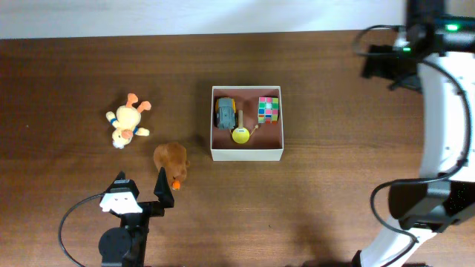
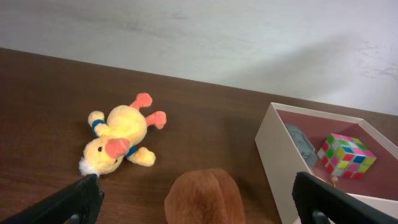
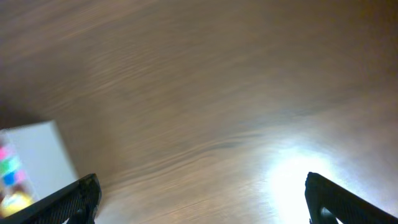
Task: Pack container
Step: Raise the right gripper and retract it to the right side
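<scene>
Container (image 1: 247, 154) square, shallow, white-walled, pink-brown inside | brown plush (image 2: 202, 198) rounded, fuzzy, near left gripper (image 2: 196, 185), fingers spread, empty | right gripper (image 3: 200, 185) spread, empty

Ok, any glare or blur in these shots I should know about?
Right wrist view: soft throughout, the container corner smeared, a bright glare patch on the table at lower right. Left wrist view: sharp on the yellow duck, the close brown plush slightly soft. Overhead view: evenly lit, crisp except for the motion-blurred right arm, no glare.
</scene>
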